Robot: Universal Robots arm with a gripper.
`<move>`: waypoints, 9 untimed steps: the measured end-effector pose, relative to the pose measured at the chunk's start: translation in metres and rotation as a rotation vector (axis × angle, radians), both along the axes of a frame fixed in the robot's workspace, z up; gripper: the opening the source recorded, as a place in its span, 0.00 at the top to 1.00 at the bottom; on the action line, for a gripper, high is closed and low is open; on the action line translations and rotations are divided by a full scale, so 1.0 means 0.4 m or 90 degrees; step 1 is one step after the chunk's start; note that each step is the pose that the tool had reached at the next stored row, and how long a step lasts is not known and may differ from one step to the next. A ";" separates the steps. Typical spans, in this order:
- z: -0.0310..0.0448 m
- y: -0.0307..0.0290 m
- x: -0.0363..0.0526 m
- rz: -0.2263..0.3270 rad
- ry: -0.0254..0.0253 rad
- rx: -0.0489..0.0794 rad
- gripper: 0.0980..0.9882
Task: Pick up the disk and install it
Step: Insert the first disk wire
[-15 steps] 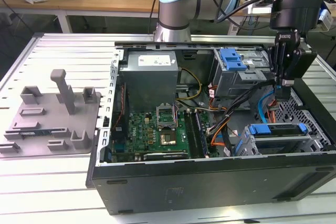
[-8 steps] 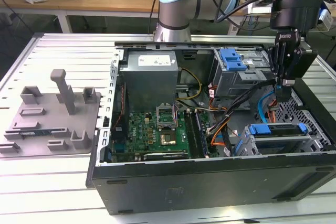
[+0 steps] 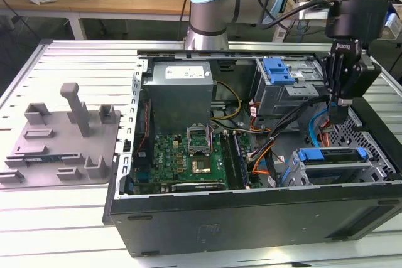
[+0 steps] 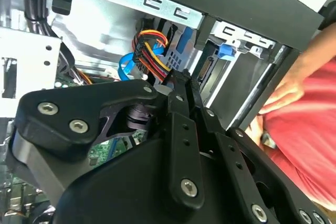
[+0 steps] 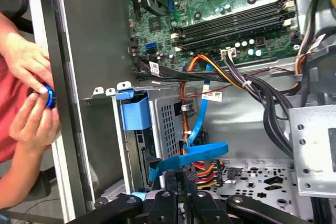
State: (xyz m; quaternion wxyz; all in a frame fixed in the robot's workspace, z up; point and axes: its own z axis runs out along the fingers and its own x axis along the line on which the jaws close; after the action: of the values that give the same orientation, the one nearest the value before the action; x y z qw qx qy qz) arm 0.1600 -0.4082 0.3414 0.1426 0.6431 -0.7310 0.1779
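The disk (image 3: 331, 155), a silver drive edged by a bright blue frame, sits in the lower drive cage at the exterior view's right front corner of the open computer case (image 3: 251, 211). In the first wrist view its blue frame tab (image 5: 134, 111) stands at the cage's edge. My gripper (image 3: 340, 116) hangs just above and behind the disk with its black fingers slightly apart. In both wrist views the fingertips (image 4: 181, 85) (image 5: 173, 179) point at a bundle of red, yellow and black wires (image 4: 152, 51) and a flat blue cable (image 5: 194, 158).
A motherboard (image 3: 188, 155), a grey power supply (image 3: 179, 92) and an upper drive cage with a blue carrier (image 3: 279, 70) fill the case. A grey fixture plate (image 3: 63, 136) lies at the exterior view's left. A person's hands (image 5: 31, 93) hold a small blue part beside the case wall.
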 end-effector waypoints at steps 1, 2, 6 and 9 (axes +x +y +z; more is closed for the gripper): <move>0.009 -0.009 0.000 0.000 0.0001 0.014 0.93; 0.013 -0.016 0.000 0.000 0.0004 0.022 0.93; 0.016 -0.045 0.000 0.000 0.0009 0.038 0.93; 0.020 -0.074 0.000 0.000 0.0009 0.057 0.93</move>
State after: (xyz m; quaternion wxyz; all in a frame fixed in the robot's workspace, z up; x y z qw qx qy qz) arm 0.1600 -0.4378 0.3492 0.1143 0.6490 -0.7381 0.1447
